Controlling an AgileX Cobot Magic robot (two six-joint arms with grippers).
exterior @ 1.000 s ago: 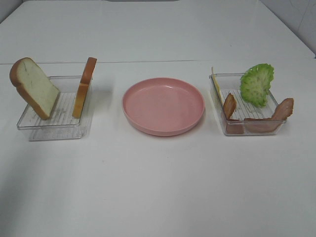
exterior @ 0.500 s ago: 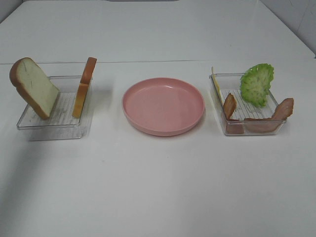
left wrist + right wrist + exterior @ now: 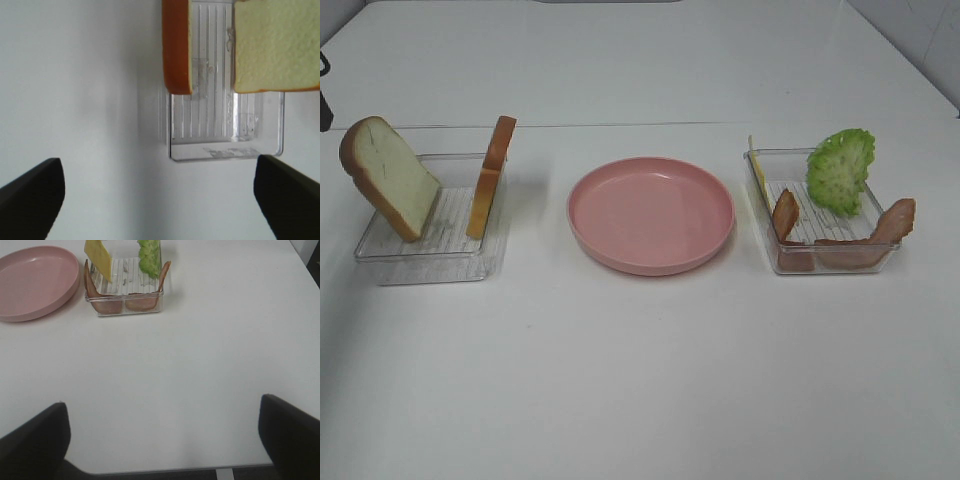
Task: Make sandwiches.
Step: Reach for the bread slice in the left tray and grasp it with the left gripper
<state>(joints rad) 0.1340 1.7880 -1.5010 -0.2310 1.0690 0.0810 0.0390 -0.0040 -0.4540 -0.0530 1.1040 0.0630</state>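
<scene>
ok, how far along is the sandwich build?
Done: nothing; the pink plate is bare. In hand: nothing; left gripper and right gripper are open. Remaining: everything; bread slices stand in the left tray, lettuce, bacon, cheese in the right tray.

table [image 3: 640, 390]: white, plain top
left tray [image 3: 430, 264]: clear plastic, sits on table, apart from plate
plate [image 3: 651, 215]: round, pink, between the trays
right tray [image 3: 835, 262]: clear plastic, on table

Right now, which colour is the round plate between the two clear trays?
Pink; the round plate shows best in exterior high view.
</scene>
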